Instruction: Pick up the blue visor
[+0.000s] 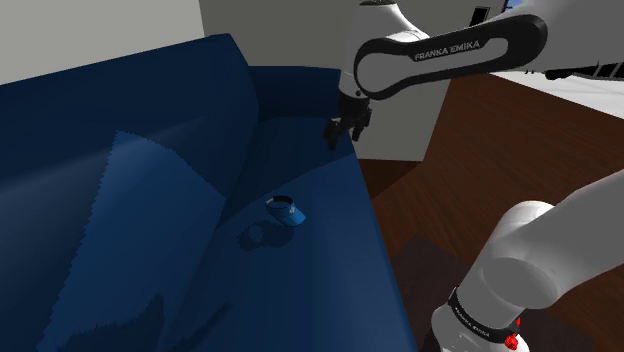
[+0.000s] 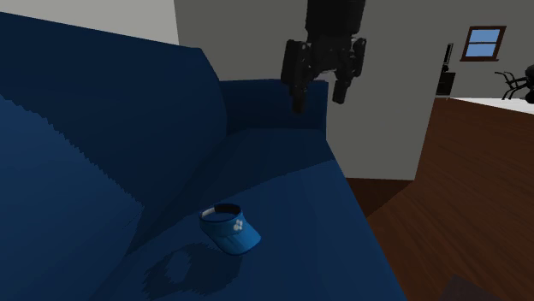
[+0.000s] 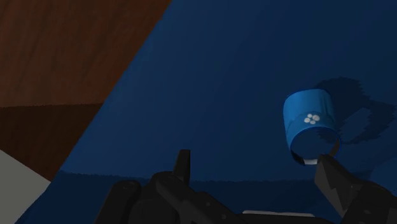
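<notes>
From the shoulder view I have the visor [image 1: 286, 209] lying on the sofa [image 1: 150, 150] seat, around the middle, brim toward the camera, with its shadow beside it on the cushion. The arm [image 1: 440, 55] reaches across from the right, and the jaws hang well above the seat, nearer the far armrest than the visor. In the second exterior view the jaws stand plainly apart, empty, high over the back corner of the cushion. The visor [image 2: 231, 229] rests low in the picture with its band upward and white dots on the band. In the wrist view the fingers [image 3: 183, 167] are spread with nothing between them, and the visor [image 3: 310, 124] lies off to one side, by one fingertip rather than in the gap. My judgement is that I'm at the approach step. I'd first slide the hand over until the visor sits centred between the fingers, then turn the wrist so they straddle the brim or band across its thin section. Then I'd come down slowly, since the cushion may give and the curved brim could slip out as I close.
</notes>
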Robot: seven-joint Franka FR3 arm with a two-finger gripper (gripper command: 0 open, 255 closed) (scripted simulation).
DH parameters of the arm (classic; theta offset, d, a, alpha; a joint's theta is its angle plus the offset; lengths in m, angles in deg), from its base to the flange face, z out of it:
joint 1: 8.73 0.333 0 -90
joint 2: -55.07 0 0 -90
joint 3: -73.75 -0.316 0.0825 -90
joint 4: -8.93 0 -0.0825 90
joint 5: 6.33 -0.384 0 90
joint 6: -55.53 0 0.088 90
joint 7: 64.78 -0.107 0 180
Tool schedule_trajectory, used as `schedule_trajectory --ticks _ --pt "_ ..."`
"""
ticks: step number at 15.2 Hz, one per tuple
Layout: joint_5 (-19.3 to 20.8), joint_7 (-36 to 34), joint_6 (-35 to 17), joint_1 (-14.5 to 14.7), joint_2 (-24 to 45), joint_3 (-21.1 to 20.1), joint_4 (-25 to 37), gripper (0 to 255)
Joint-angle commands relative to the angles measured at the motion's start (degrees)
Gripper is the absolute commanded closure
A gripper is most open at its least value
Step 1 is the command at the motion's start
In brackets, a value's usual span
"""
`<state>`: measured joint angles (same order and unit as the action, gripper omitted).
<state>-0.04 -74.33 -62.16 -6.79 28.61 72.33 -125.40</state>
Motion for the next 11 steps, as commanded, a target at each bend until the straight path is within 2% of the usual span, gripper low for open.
schedule_trajectory --ticks 1,11 --pt "0.0 -0.8 -3.1 0.4 3.3 -0.7 -0.2 0" --pt "2.1 -4.1 -15.6 1.6 22.9 -3.3 4.9 0"
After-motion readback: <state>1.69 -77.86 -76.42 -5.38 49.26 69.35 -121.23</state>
